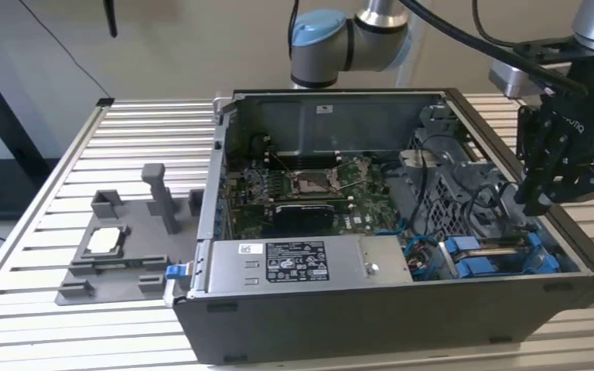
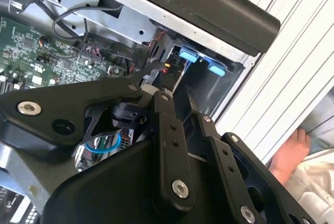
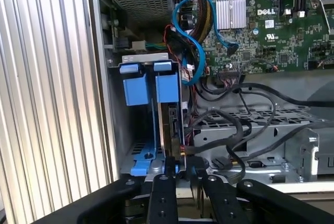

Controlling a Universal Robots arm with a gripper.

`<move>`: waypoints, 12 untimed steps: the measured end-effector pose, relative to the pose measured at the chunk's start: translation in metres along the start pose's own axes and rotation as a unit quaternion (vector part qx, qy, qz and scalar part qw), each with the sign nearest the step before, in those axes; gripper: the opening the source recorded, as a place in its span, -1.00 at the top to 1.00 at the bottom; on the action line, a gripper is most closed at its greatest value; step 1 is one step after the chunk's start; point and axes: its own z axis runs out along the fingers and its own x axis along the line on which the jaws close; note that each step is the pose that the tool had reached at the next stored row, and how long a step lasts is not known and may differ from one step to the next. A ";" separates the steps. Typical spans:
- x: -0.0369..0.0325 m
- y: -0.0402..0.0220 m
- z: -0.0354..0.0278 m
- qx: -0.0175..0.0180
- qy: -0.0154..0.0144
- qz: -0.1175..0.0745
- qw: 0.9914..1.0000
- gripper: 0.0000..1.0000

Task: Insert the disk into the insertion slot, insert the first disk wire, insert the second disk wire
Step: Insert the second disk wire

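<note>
My claw point(image 1: 537, 205) hangs over the corner of the computer case point(image 1: 380, 325), at the middle right of the frame in the exterior view. The disk point(image 3: 169, 122) is already in its slot. It stands on its thin edge in its blue frame, with a second blue frame point(image 3: 135, 85) just beside it. In the first wrist view, my claw point(image 3: 185, 174) is right at the end of the disk, where some black wires point(image 3: 229, 130) bunch up. A blue wire point(image 3: 198, 41) loops farther in, over the green board point(image 3: 271, 25).

So I think this is the wire part of the job. To do it well, I should keep the plug lined up flat with the end of the disk. I should go in straight and slow, not at a slant. I should take care not to catch the loose wires or push the disk sideways.

I cannot tell if my claw is open or shut on a plug. I cannot make out the socket on the disk either, because it is dark in there. I cannot say which black wire belongs to the disk. In the second wrist view, my own claw point(image 2: 172, 96) covers a lot of the case. I think a person's hand point(image 2: 290, 155) is off to the side of the case.
</note>
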 end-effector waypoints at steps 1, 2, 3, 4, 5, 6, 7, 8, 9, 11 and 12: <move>-0.0007 0.0000 -0.0008 0.000 0.000 0.000 1.000 0.47; -0.0019 0.0000 -0.0014 0.000 0.000 0.000 1.000 0.47; -0.0032 0.0000 -0.0021 0.000 0.000 0.000 1.000 0.47; -0.0047 0.0001 -0.0028 0.000 0.000 0.000 1.000 0.47; -0.0062 0.0002 -0.0033 0.000 0.000 0.000 1.000 0.47; -0.0078 0.0003 -0.0038 0.000 -0.001 0.000 1.000 0.47; -0.0093 0.0004 -0.0041 0.001 -0.001 0.000 1.000 0.47; -0.0109 0.0005 -0.0046 0.001 -0.001 0.000 1.000 0.47; -0.0124 0.0006 -0.0051 0.001 -0.002 0.000 1.000 0.47; -0.0155 0.0008 -0.0062 0.002 -0.002 0.000 1.000 0.47; -0.0166 0.0009 -0.0070 0.003 -0.003 0.000 1.000 0.47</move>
